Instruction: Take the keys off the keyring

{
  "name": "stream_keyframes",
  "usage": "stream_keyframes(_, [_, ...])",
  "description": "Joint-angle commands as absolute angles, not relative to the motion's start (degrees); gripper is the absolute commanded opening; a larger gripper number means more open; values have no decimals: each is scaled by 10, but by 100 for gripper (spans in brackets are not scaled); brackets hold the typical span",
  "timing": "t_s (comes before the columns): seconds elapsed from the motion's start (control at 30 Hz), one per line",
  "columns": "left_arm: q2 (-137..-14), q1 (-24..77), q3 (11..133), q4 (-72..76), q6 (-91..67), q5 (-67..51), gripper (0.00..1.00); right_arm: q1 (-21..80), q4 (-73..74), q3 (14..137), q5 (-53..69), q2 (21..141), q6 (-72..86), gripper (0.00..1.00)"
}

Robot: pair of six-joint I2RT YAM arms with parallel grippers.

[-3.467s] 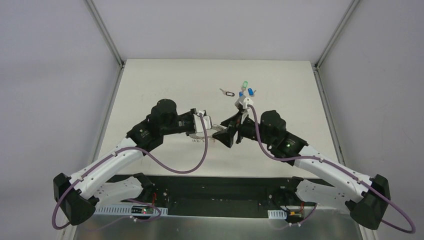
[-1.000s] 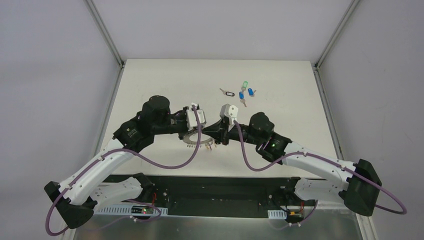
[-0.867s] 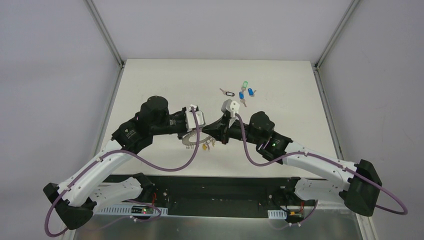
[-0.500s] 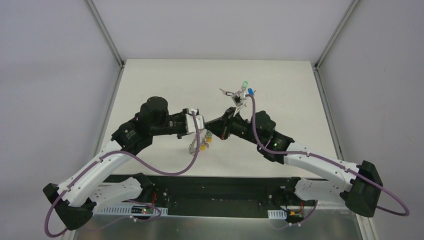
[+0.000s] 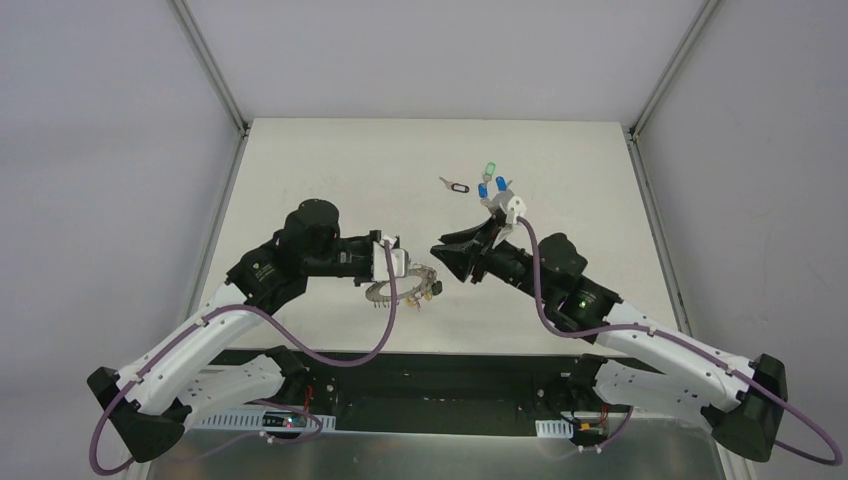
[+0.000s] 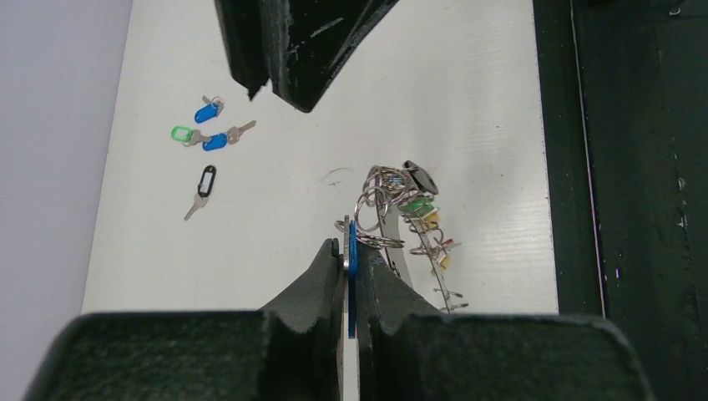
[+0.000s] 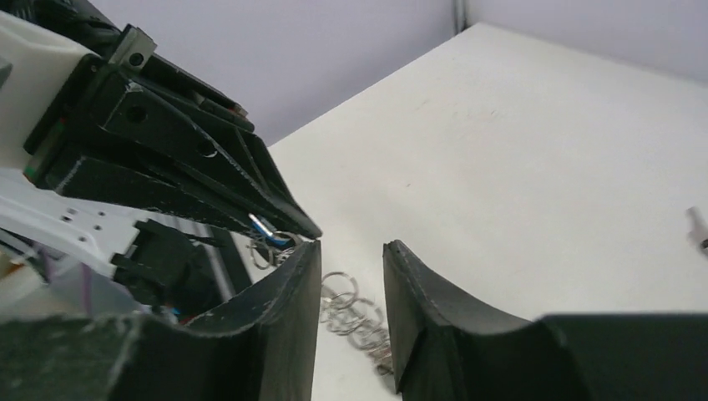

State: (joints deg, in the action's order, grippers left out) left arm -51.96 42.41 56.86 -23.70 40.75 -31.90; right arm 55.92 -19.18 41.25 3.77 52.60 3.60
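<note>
My left gripper [image 5: 408, 266] is shut on a blue tag [image 6: 351, 280], seen edge-on between its fingers together with a thin silver piece. From it hangs the grey keyring [image 6: 396, 244], which carries small wire rings and keys with green, yellow, red and black tags [image 6: 420, 206]. In the top view the keyring [image 5: 383, 291] hangs well above the table. My right gripper [image 5: 446, 254] is open and empty, a short way right of the left one. In the right wrist view [image 7: 351, 247] small rings [image 7: 354, 307] show between its fingers.
Several loose keys lie at the back of the table: one with a black tag [image 5: 459, 186], one green [image 5: 489, 168], two blue [image 5: 483, 189]. They also show in the left wrist view [image 6: 205, 180]. The table's near edge [image 6: 568, 167] borders a dark gap.
The right gripper has pulled back to the right, away from the keyring, and is open. The left gripper has shifted slightly left and nearer, still carrying the keyring bunch.
</note>
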Motion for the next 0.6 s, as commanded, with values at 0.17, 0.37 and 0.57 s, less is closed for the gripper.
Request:
stream_keyframes(0.17, [-518, 431, 624, -314, 581, -333, 0, 521, -155, 461, 82, 570, -198, 38])
stream_keyframes(0.37, [-531, 441, 644, -324, 765, -192, 0, 481, -244, 471, 162, 637, -180, 38])
stream_keyframes(0.57, [-574, 446, 667, -307, 906, -95, 0, 437, -295, 506, 296, 694, -150, 39])
